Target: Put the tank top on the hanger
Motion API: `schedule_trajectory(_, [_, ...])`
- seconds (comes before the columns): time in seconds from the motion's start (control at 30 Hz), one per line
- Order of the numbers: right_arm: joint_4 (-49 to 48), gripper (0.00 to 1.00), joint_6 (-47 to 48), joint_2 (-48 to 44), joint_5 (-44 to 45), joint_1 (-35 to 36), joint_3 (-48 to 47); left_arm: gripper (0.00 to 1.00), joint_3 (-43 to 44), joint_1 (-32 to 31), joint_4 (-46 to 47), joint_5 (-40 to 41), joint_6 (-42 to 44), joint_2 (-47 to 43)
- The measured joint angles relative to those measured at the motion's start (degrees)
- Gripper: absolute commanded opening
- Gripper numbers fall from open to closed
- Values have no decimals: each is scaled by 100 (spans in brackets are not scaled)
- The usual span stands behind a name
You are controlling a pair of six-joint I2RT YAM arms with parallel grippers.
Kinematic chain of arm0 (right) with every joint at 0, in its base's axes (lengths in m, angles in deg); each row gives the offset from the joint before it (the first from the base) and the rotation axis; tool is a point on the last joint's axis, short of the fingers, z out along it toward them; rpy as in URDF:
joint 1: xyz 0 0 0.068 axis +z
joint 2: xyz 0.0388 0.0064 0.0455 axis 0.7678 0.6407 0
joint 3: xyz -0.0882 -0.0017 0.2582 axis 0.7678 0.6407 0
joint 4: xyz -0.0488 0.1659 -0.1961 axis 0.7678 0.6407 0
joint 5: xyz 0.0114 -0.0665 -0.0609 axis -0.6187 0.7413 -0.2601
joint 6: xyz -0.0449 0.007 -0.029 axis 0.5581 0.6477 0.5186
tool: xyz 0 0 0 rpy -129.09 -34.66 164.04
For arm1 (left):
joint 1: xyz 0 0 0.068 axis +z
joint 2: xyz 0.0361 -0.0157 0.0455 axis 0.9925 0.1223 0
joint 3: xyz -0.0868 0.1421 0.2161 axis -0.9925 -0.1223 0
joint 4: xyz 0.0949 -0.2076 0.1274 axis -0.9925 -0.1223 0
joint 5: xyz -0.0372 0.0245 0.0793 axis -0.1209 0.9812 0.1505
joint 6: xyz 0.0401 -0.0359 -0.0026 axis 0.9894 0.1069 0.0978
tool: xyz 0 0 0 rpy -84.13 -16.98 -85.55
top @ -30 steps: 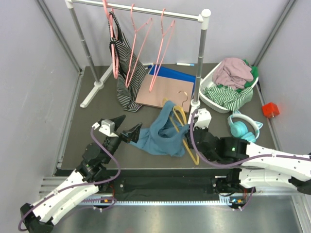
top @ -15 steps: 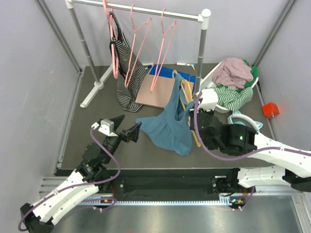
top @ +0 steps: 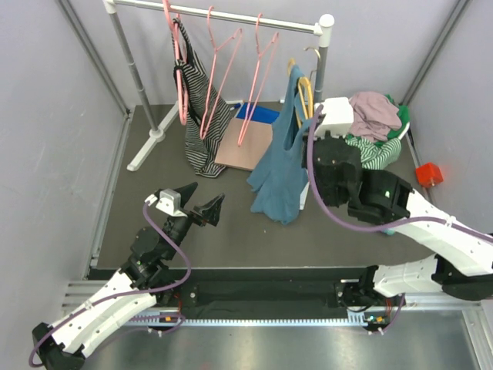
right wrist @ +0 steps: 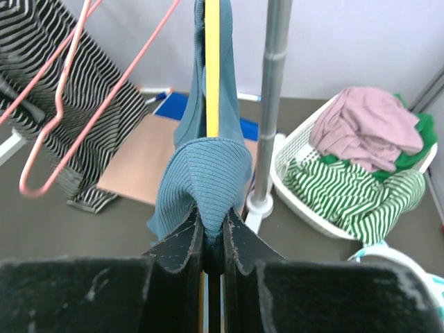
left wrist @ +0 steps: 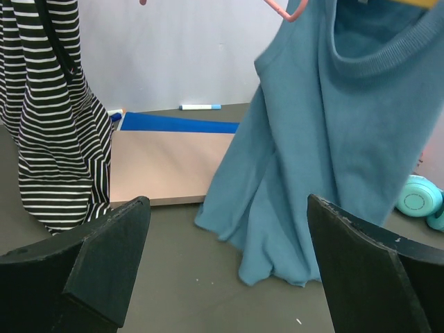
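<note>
Top view, table as clock face, 6 at the arm bases.

- Right gripper (right wrist: 211, 232) is standing raised at about 1 o'clock, just beside the rack post (right wrist: 274, 90). Its fingers are pinching almost fully together on the hanger (right wrist: 212, 62) with a fold of the tank top (right wrist: 208, 173) caught between them.
- The tank top is hanging off the hanger, clear of the table for most of its length; I cannot tell whether the hem is brushing the surface.
- Left gripper (top: 202, 197) is hovering well above the table at 8 to 9 o'clock, fingers spread wide, gripping nothing and well apart from the cloth.

Progress, as a judgement: the top is looking largely threaded, since the yellow bar is running up inside the fabric. Whether both shoulder straps are sitting on the hanger's arms I cannot tell; the cloth is bunching toward one side. What is likely remaining is lifting the hanger up and hooking it onto the rack rail.

Surroundings:
- The rack rail (top: 231, 19) is running across 12 o'clock, carrying pink hangers (top: 258, 77) and a striped garment (top: 202, 116) at 11.
- A tan board (top: 246, 146) is lying over a blue mat (top: 258, 113) behind the top.
- A white basket (right wrist: 298, 201) of clothes is sitting at 2 o'clock, a red cube (top: 428, 174) at 3.

In the way: the post is crowding the hanger's right side, and the nearest pink hanger could be snagging the fabric.
</note>
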Motion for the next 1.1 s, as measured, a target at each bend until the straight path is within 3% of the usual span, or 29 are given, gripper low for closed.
schedule_trajectory(0.47, [-369, 0, 1019, 1029, -608, -863, -1292, 99, 0, 0, -13, 0, 0, -20])
schedule_trajectory(1.1, [-306, 0, 798, 1749, -1974, -2096, -1805, 99, 0, 0, -46, 0, 0, -55])
